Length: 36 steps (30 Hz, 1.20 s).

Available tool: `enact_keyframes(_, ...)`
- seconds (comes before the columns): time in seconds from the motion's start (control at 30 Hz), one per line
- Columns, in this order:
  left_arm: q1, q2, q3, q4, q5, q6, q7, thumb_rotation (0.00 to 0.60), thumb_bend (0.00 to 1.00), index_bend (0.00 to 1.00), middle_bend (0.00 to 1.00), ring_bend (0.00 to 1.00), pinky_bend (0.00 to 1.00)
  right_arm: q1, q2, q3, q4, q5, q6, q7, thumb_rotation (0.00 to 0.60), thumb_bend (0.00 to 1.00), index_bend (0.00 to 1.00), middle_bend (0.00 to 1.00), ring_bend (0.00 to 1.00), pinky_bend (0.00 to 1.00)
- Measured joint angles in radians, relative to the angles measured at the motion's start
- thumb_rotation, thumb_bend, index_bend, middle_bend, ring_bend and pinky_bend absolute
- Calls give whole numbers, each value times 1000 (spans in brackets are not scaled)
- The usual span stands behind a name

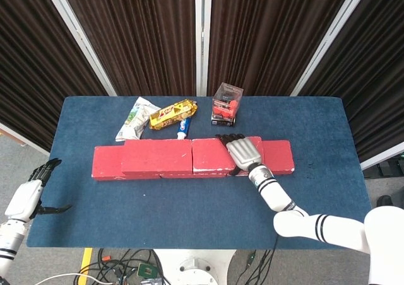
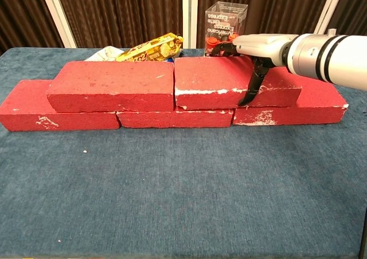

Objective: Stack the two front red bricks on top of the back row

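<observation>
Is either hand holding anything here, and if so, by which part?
The right hand grips the upper right brick across its right part, fingers over the top, thumb on the front face. The left hand holds nothing.
</observation>
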Motion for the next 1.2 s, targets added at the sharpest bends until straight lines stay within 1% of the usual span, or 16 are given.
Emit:
enact_keyframes(0.43, 2, -4, 5, 13, 2, -5, -14, 600, 9, 0, 0, 0, 0, 22, -6, -1, 11, 29, -7, -6, 600, 36, 0, 120, 98, 151)
enact_keyframes(0.97, 1, -6, 6, 14, 3, -9, -15, 600, 9, 0, 0, 0, 0, 29, -18, -12, 23, 36, -9, 9, 600, 33, 0, 117, 92, 151)
enact_keyframes(1.07, 1, -6, 8, 16, 3, -11, -18, 600, 9, 0, 0, 0, 0, 30, -21, -15, 26, 44, -11, 7, 600, 20, 0, 103, 73, 151)
enact_keyframes(1.13, 1, -6, 8, 17, 2, -11, -21, 600, 9, 0, 0, 0, 0, 31, -22, -16, 27, 49, -12, 7, 600, 5, 0, 71, 35, 139)
enact_keyframes(1.17, 1, -6, 8, 17, 2, -12, -22, 600, 9, 0, 0, 0, 0, 31, -22, -17, 26, 53, -15, 8, 600, 2, 0, 55, 21, 124)
enact_keyframes(1.2, 1, -6, 8, 18, 2, -13, -23, 600, 9, 0, 0, 0, 0, 32, -21, -17, 25, 55, -17, 8, 600, 0, 0, 26, 5, 78)
